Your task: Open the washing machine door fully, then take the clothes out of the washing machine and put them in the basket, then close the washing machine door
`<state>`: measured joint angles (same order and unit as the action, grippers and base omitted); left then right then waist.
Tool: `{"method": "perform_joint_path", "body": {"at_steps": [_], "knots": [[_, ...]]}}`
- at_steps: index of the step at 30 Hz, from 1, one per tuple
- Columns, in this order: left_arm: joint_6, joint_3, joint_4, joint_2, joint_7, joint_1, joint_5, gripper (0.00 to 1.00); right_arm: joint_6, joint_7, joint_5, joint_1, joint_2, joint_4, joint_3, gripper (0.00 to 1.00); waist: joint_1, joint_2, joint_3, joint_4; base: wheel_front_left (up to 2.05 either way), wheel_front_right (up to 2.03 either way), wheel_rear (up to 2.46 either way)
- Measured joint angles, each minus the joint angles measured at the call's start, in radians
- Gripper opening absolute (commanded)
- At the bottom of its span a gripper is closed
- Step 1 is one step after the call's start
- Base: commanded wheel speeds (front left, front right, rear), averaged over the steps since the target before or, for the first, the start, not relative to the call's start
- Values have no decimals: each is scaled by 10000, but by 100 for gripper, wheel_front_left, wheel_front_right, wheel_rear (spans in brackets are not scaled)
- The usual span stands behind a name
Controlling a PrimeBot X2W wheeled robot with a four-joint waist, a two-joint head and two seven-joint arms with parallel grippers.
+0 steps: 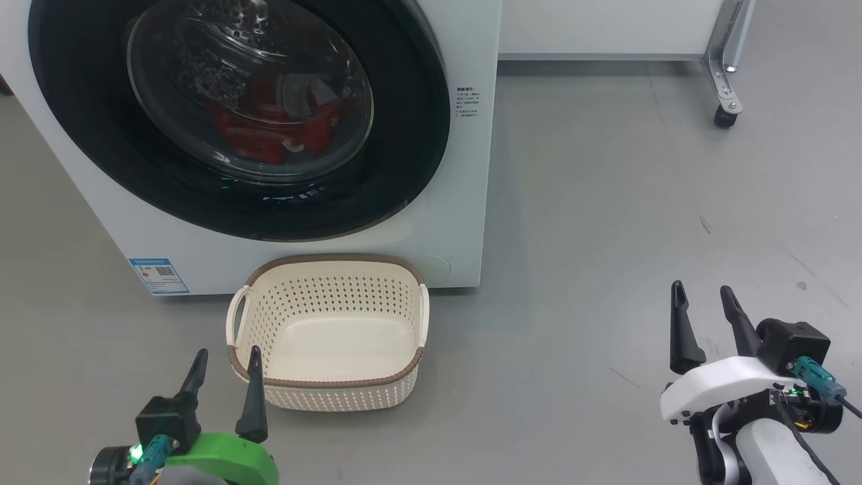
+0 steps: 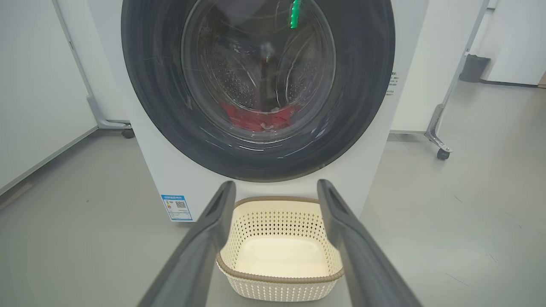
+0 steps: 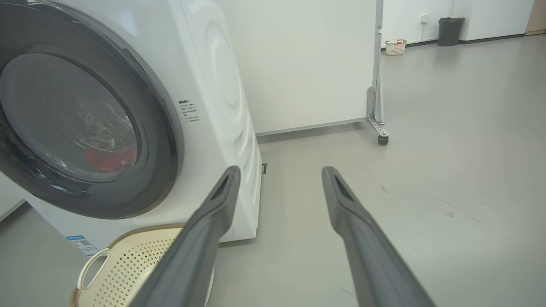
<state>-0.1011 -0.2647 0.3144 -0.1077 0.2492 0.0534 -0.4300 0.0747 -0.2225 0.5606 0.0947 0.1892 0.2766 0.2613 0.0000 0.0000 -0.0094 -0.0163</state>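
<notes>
door rim (image 1: 81, 135) glossy black | basket (image 1: 404, 269) perforated plastic | clothes (image 1: 249, 138) red cloth

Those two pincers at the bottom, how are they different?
The left pincer sits on a green base, the right pincer on a white one. The left pincer is close beside the basket; the right pincer is off over bare floor. Both stand open and empty.

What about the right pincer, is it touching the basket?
Apart. The head view shows the right pincer, open and empty, well off to the right of the basket, with a wide stretch of grey floor between them.
</notes>
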Motion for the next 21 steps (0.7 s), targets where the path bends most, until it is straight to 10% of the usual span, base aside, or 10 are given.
{"method": "perform_joint_path", "body": {"at_steps": [21], "knots": [[-75,136,17,52,0,8,299,100,-17,13,17,164,-92,249,17,100,0,0,31,19,0,0,0]]}}
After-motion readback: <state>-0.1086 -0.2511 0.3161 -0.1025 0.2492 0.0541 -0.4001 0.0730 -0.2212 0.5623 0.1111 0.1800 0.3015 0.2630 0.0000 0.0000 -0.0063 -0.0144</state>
